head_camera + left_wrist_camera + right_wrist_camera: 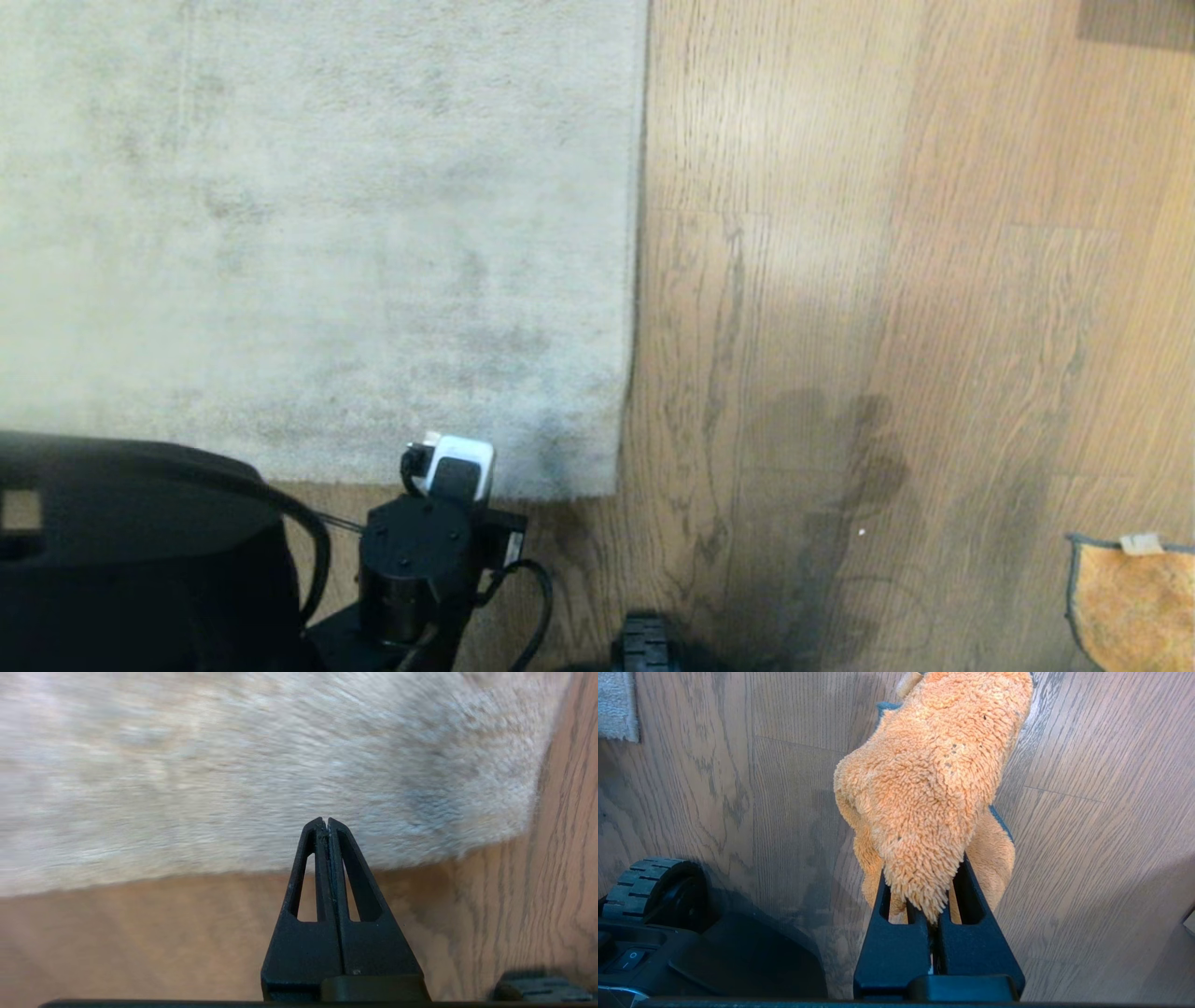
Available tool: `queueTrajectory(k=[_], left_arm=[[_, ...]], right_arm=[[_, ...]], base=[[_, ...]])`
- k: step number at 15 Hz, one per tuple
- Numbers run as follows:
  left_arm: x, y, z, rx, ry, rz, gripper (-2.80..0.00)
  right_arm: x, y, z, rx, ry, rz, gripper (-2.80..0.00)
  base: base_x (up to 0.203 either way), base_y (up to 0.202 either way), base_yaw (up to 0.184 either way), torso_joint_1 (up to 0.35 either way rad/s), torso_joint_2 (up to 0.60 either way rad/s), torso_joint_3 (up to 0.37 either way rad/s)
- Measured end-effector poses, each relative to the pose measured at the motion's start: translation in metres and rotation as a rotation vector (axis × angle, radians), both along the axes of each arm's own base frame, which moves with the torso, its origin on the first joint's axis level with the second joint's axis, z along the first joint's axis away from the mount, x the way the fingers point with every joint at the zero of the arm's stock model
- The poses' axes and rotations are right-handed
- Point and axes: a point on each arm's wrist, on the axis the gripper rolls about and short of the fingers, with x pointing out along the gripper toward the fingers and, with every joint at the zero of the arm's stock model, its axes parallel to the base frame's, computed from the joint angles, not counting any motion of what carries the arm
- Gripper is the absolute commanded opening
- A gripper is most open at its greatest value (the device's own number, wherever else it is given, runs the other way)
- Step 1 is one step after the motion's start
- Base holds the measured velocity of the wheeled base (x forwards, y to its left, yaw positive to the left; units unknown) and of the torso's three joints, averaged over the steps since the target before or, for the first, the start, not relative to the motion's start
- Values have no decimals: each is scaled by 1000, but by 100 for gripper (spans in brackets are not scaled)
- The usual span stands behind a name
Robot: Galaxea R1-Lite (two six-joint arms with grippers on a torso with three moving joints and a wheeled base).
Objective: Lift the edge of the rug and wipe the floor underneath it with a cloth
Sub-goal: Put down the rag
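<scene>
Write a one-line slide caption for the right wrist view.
Right gripper shut on the orange cloth, which hangs above the wood floor.

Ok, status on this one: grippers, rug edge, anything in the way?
Left gripper shut and empty, over the rug edge. Right gripper shut on the cloth, above the floor. Rug flat, not yet lifted. Nothing blocking it.

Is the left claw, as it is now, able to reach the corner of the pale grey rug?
Probably yes: the left claw hangs shut just above the pale grey rug's corner, nothing between them, but it must open to grip.
</scene>
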Motion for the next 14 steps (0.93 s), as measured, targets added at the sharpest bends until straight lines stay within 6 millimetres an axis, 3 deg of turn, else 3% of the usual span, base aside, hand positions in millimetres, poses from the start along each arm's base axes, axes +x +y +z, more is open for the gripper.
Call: queueTrajectory(k=[9,14], left_arm=[[-55,58,53,-26,-36,-5,-280],[-87,95,74,-23,2,-100,-280]], right_arm=[[0,0,0,0,0,0,-280],[0,0,0,0,0,0,-280]], base=[[0,0,0,0,0,0],[0,0,0,0,0,0]])
